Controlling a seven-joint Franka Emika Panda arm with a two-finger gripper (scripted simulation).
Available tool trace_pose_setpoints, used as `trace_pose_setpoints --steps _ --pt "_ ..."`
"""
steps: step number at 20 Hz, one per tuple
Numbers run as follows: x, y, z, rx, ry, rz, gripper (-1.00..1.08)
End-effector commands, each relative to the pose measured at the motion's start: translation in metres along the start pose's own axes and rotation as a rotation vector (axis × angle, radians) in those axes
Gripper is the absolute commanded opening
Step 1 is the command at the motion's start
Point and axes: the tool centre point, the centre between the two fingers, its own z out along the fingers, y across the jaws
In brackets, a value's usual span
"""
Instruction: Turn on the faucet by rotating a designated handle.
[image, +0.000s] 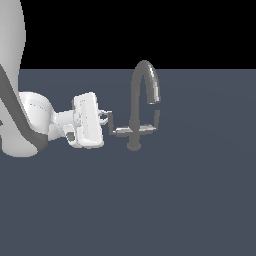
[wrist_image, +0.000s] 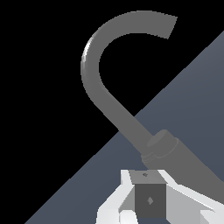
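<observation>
The grey faucet (image: 134, 100) stands on the dark floor, its arched spout curving down toward the exterior view's right. Its crossbar sits low on the stem. The handle (image: 120, 132) is the lever pointing to the exterior view's left, ending in an upturned tip. My gripper (image: 104, 117) reaches in from the left at the height of that tip, right beside it, fingers together with nothing between them. In the wrist view the faucet's spout (wrist_image: 94, 65) arches ahead of the gripper (wrist_image: 150, 192), whose dark pads meet. I cannot make out the handle there.
The twin lever (image: 150, 128) points to the exterior view's right, under the spout tip. My white arm (image: 30, 120) fills the exterior view's left side. The flat grey-blue floor (image: 150, 210) spreads around the faucet.
</observation>
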Motion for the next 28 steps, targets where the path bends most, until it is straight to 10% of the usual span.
trace_pose_setpoints --steps 1,28 --pt "0.007 0.003 0.001 0.000 0.001 0.000 -1.00" --pt "0.033 0.063 0.002 0.000 -0.004 0.016 -1.00"
